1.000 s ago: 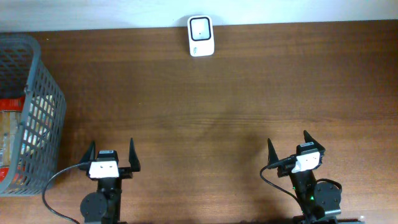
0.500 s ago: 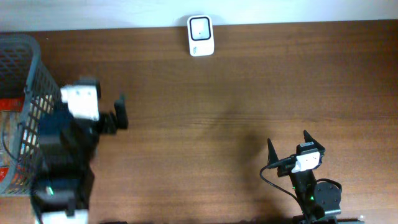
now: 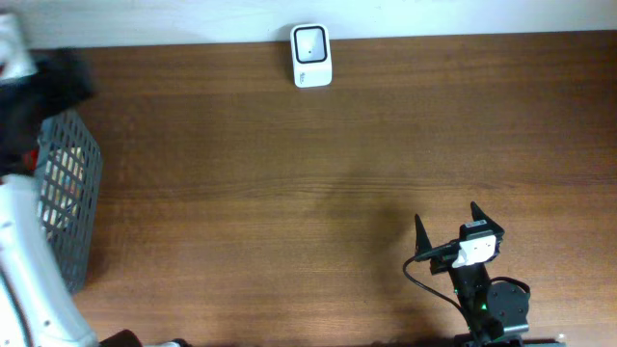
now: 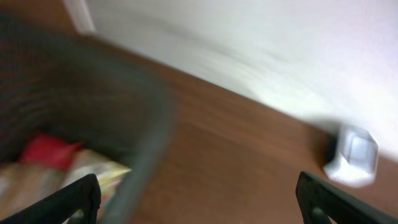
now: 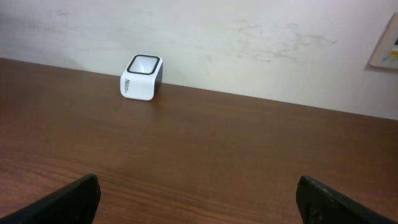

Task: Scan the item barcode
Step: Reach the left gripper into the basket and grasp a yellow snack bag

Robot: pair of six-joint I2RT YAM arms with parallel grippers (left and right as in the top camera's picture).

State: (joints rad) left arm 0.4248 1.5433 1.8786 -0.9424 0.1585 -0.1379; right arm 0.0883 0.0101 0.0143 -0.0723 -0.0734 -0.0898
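Note:
The white barcode scanner (image 3: 311,55) stands at the table's far edge, and shows too in the left wrist view (image 4: 354,155) and the right wrist view (image 5: 142,78). Items lie in the grey mesh basket (image 3: 77,183) at the left: a red packet (image 4: 46,149) and a pale yellowish one (image 4: 93,171), both blurred. My left arm (image 3: 29,251) reaches over the basket, its gripper (image 4: 199,205) open and empty above the basket rim (image 4: 146,130). My right gripper (image 3: 445,219) rests open and empty near the front edge, pointing at the scanner.
The basket takes up the left edge of the brown table (image 3: 337,173). A white wall (image 5: 249,37) runs behind the scanner, with a framed sheet (image 5: 387,43) at its right. A black cable (image 3: 424,280) curls beside the right arm's base.
My left arm has swung from its rest near the front edge up and left over the basket, still moving and blurred. The right arm has not moved.

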